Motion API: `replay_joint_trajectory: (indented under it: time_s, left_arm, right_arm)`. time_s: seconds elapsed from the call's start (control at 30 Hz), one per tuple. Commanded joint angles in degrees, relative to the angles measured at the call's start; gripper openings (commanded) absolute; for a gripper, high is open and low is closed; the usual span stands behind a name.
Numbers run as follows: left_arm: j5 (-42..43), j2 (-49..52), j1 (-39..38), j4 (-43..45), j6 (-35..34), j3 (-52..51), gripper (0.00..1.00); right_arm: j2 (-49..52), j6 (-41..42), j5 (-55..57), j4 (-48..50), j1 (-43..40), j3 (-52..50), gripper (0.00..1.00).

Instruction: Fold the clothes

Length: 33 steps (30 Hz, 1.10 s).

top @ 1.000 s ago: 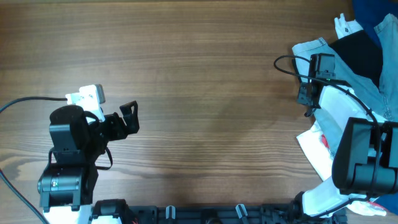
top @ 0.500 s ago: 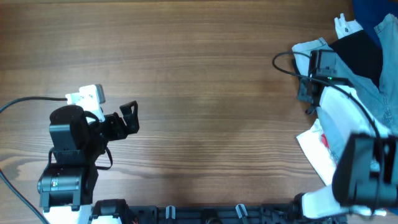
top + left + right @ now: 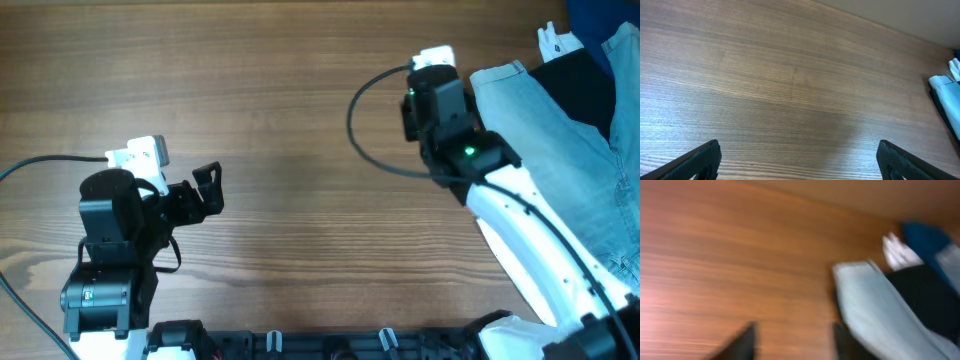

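My right claw (image 3: 792, 341) hangs over bare wood toward the right of the table (image 3: 300, 120), its 2 blurred fingers (image 3: 742, 339) spread apart with nothing between them, just beside the near edge of the light blue denim shorts (image 3: 545, 140). The shorts lie spread along the table's right side, a black garment (image 3: 582, 85) overlapping their far part, with a dark blue cloth (image 3: 600, 20) and a small white piece (image 3: 555, 42) beyond. My left claw (image 3: 207, 187) sits well apart at the left, jaws wide open and empty.
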Motion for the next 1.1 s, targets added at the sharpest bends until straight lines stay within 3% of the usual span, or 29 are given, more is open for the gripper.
replay_joint_trajectory:
  time_s: [0.0,0.1,0.3,0.6,0.67,0.7,0.77,0.8,0.83,1.07]
  left_arm:
    - [1.1,-0.2,-0.3,0.1,-0.3,1.0,1.00]
    - [1.1,-0.2,-0.3,0.1,-0.3,1.0,1.00]
    - [1.1,-0.2,-0.3,0.0,-0.3,1.0,1.00]
    - [1.1,-0.2,-0.3,0.0,-0.3,1.0,1.00]
    - [1.1,-0.2,-0.3,0.0,-0.3,1.0,1.00]
    - [1.1,-0.2,-0.3,0.0,-0.3,1.0,1.00]
    - [1.1,-0.2,-0.3,0.0,-0.3,1.0,1.00]
    - [1.1,-0.2,-0.3,0.0,-0.3,1.0,1.00]
    - [1.1,-0.2,-0.3,0.0,-0.3,1.0,1.00]
    - [1.1,-0.2,-0.3,0.0,-0.3,1.0,1.00]
  right_arm:
    - [3.4,1.9,5.6,-4.3,-8.1,-0.7,0.78]
    - [8.6,-2.9,-0.7,-6.0,-14.8,-1.9,0.81]
    - [19.8,-4.2,1.6,-6.8,-19.3,-2.2,0.83]
    - [28.3,1.9,6.4,-5.0,-24.5,-2.2,0.81]
    - [28.4,1.9,6.1,-4.9,-25.3,-2.3,0.72]
    - [28.4,1.9,6.1,-4.9,-25.6,-2.3,0.62]
    - [28.4,2.6,6.1,-5.0,-25.9,-2.3,0.31]
    - [28.4,3.5,6.1,-5.3,-25.9,-2.3,0.09]
    - [28.3,3.5,6.1,-5.4,-25.9,-2.3,0.04]
    - [22.2,3.2,6.4,-9.0,-25.9,1.7,0.04]
